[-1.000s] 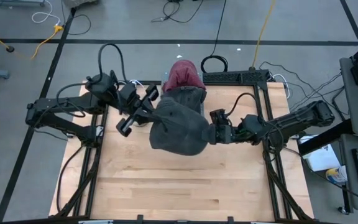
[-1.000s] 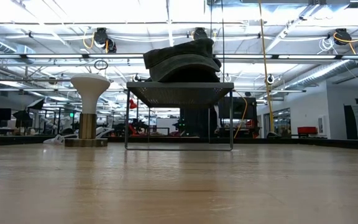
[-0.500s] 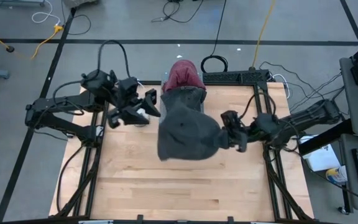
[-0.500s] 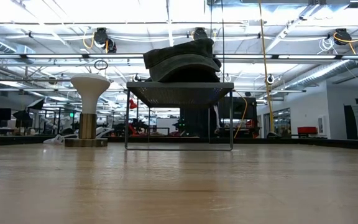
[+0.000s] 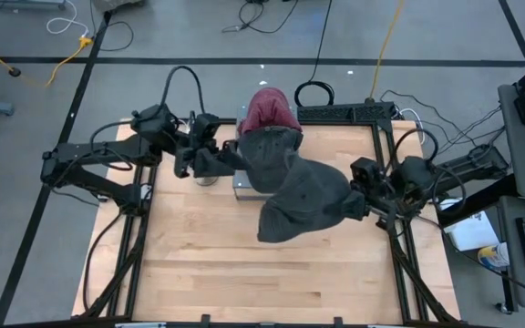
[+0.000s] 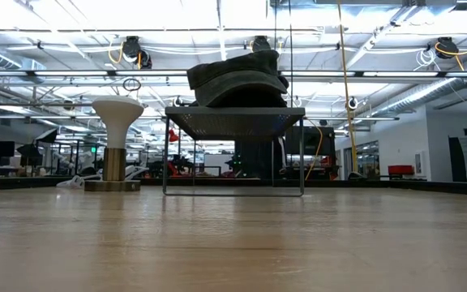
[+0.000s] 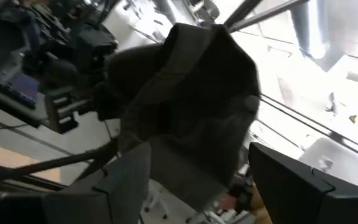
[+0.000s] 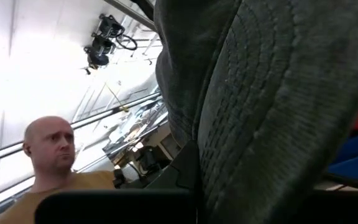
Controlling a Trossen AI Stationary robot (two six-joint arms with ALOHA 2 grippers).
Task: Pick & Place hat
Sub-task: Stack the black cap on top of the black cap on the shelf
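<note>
A dark grey knitted hat (image 5: pixel 303 196) hangs over the middle of the table, and my right gripper (image 5: pixel 361 205) is shut on its right side. It fills the right half of the right wrist view (image 8: pixel 260 106). My left gripper (image 5: pixel 215 158) stands open at the hat's left end. In the left wrist view the hat (image 7: pixel 191 106) shows ahead between the two spread fingers. At the far edge a metal rack (image 6: pixel 233 122) bears a red hat (image 5: pixel 267 109) and dark hats (image 6: pixel 235 77). Neither the held hat nor either gripper shows in the low view. My right gripper holds the hat by its right-hand edge (image 5: pixel 346 202), coming at it from the table's right side. A finger shows along the bottom edge in the wrist view. The hat spreads leftward from the hold, clear of the table. Whether my left gripper touches the hat, I cannot tell.
A white pedestal stand (image 6: pixel 117 122) is at the far left beside the rack. A person (image 8: pixel 55 155) shows beyond the table in the right wrist view. Bare wooden table top (image 5: pixel 244 273) lies toward the near edge.
My right gripper has gone toward the table's right edge, drawing the grey hat with it from the table's middle. My left gripper has opened, let go of the hat's left side, and shifted a little toward the rack.
</note>
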